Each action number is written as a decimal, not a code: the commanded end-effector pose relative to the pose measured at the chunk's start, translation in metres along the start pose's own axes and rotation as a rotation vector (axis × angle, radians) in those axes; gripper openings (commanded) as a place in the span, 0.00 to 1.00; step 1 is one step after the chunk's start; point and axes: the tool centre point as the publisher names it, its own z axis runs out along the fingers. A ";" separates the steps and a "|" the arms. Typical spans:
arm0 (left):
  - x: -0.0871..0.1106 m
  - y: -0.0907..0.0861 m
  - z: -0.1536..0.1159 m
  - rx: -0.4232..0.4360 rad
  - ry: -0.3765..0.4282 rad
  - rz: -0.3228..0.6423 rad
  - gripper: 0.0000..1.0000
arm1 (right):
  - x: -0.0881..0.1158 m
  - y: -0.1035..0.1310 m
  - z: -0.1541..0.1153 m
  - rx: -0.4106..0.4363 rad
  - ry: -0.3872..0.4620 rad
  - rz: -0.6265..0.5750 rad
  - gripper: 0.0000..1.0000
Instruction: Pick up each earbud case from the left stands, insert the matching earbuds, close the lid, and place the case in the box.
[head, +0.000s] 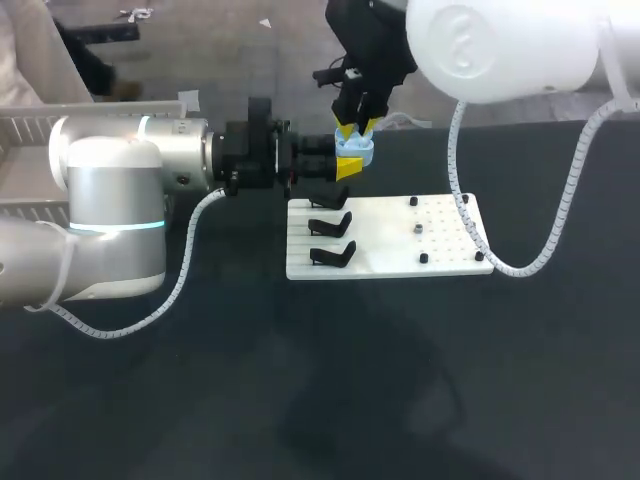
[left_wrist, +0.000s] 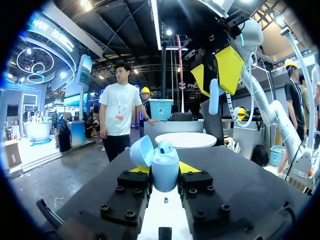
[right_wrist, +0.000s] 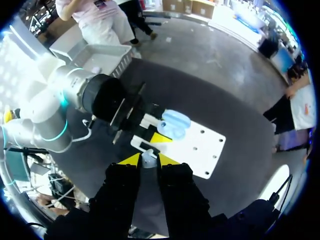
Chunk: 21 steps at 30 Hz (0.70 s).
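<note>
Earbud case (head: 353, 150), lid open, is sitting clamped in the left hand (left_wrist: 164, 170) over the white board's (head: 400, 245) edge; the right hand (right_wrist: 149, 160), pinching an earbud (left_wrist: 214, 96) higher up, should be lowering it squarely.

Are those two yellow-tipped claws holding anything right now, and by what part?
The left gripper grips the open blue earbud case by the sides of its base; the right gripper pinches an earbud by its upper end.

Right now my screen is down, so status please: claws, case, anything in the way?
Left claw shut on the open blue case. Right claw shut on an earbud, above the case. Nothing between them.
</note>
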 end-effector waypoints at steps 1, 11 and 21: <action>0.001 -0.002 0.000 -0.006 -0.005 0.005 0.00 | -0.001 0.000 0.000 -0.001 0.004 -0.001 0.00; 0.001 -0.002 0.000 -0.006 -0.005 0.005 0.00 | -0.001 0.000 0.000 -0.001 0.004 -0.001 0.00; 0.001 -0.002 0.000 -0.006 -0.005 0.005 0.00 | -0.006 0.001 0.007 0.025 -0.036 0.004 0.00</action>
